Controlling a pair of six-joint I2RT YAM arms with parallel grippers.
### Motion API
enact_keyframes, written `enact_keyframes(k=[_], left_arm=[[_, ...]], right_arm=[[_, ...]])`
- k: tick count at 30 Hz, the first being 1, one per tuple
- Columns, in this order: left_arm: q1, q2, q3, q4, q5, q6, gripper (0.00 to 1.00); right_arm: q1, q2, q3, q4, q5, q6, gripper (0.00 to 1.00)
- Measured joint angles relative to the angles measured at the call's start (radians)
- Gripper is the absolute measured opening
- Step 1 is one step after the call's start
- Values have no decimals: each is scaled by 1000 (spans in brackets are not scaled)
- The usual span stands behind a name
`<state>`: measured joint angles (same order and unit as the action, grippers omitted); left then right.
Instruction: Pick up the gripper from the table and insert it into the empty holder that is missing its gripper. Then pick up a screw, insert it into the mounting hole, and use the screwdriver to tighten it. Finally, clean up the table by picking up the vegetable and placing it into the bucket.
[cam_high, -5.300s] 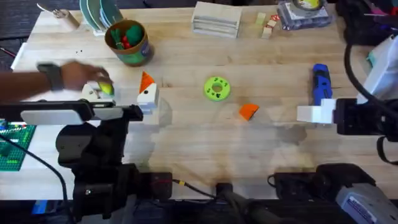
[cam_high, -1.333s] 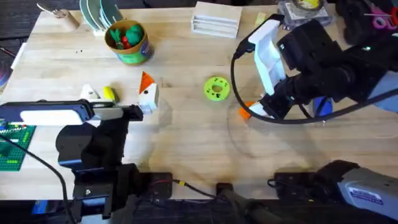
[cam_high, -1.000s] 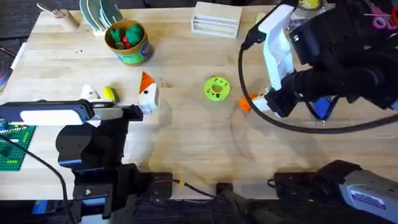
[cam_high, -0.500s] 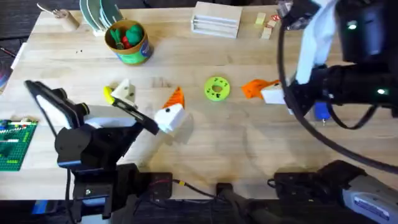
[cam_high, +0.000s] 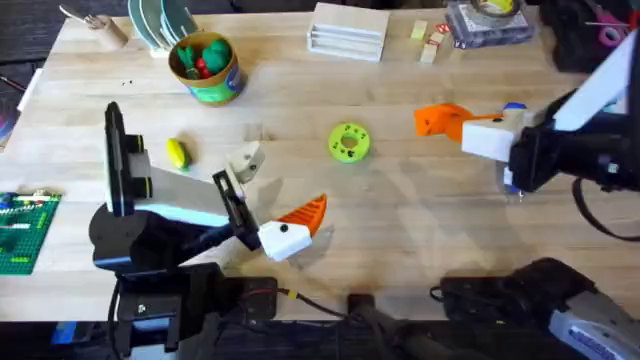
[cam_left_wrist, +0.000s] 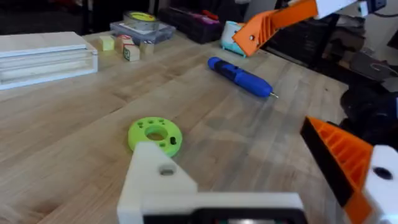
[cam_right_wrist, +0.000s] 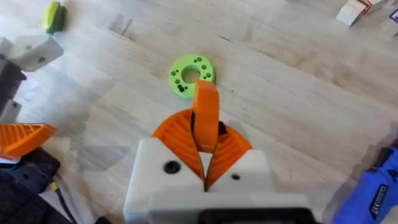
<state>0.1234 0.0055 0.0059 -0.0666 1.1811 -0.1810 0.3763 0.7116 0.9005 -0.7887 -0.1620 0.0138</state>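
The loose orange fingertip (cam_right_wrist: 206, 121) is clamped between the closed pads of the right gripper (cam_right_wrist: 205, 163), lifted clear of the table (cam_high: 400, 230), presumably for carrying to the bare white holder (cam_left_wrist: 163, 182) on the left gripper (cam_high: 268, 200). Its long axis is seen running straight out ahead of the jaws, tip pointed toward the green disc (cam_right_wrist: 191, 75) and the left arm. The left gripper's jaws are held wide apart, one orange pad (cam_left_wrist: 341, 155) fitted, the holder opposite empty, turned to face the oncoming part. The blue screwdriver (cam_left_wrist: 240, 76) lies beyond the disc, well ahead of the left jaws.
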Motion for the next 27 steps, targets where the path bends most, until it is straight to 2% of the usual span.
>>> enact_keyframes(k=[4, 9, 16, 21, 27], left_arm=[[0, 0, 0, -2, 46, 8, 995], [0, 1, 0, -71, 76, 74, 995], [-9, 0, 0, -77, 103, 158, 994], [-61, 0, 0, -76, 100, 200, 995], [-155, 0, 0, -65, 58, 223, 995]], right_arm=[[0, -12, 0, -2, -53, 39, 10], [0, -12, 0, -3, -113, 78, 10], [-1, -12, 0, 7, -222, 124, 10], [-1, -12, 0, 7, -288, 171, 10], [-1, -12, 0, 2, -345, 197, 9]])
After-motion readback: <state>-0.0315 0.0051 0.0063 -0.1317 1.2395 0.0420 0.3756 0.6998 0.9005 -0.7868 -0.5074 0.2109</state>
